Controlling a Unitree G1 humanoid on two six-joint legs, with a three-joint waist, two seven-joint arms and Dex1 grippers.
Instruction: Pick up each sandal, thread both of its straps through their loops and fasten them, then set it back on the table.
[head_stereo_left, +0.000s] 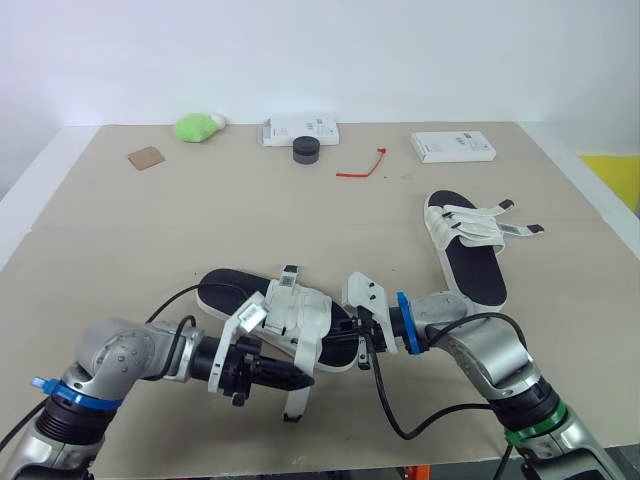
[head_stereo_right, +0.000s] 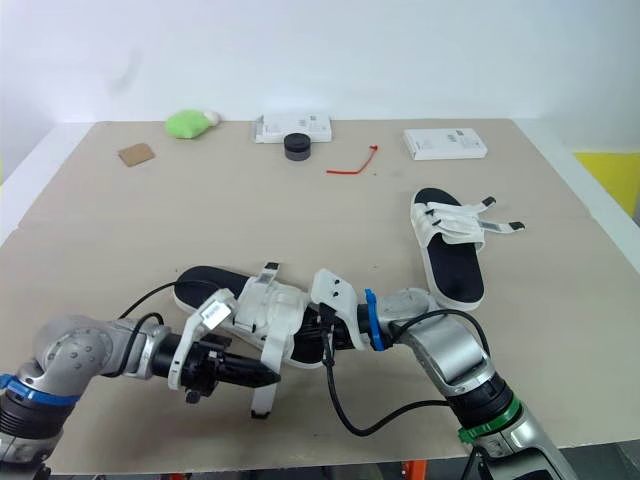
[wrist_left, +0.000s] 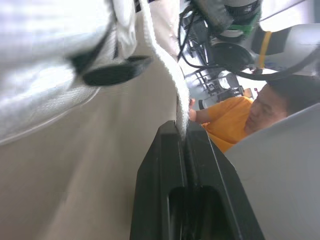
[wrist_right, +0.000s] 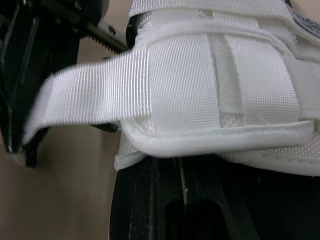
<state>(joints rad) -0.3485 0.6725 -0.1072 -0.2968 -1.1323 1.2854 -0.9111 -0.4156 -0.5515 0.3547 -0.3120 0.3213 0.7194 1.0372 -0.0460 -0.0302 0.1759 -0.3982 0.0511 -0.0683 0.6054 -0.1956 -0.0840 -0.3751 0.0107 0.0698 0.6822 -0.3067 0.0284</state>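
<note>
The near sandal (head_stereo_left: 228, 291), black-soled with white straps, lies at the table's front middle between both arms. From the left, my left gripper (head_stereo_left: 303, 380) is shut on a loose white strap (head_stereo_left: 296, 395) whose end hangs down toward the table. The left wrist view has that strap (wrist_left: 175, 85) pinched between the black fingertips (wrist_left: 165, 150). From the right, my right gripper (head_stereo_left: 347, 336) is shut over the sandal's insole, at the rim of its white upper (wrist_right: 215, 95). The second sandal (head_stereo_left: 470, 265) lies flat further right, its straps loose.
Along the far edge sit a green lump (head_stereo_left: 195, 126), a white box (head_stereo_left: 300, 130), a black round piece (head_stereo_left: 306, 150), a red tie (head_stereo_left: 362, 166), another white box (head_stereo_left: 452, 146) and a brown card (head_stereo_left: 146, 157). A person in an orange shirt (wrist_left: 230, 122) is on the near side of the table.
</note>
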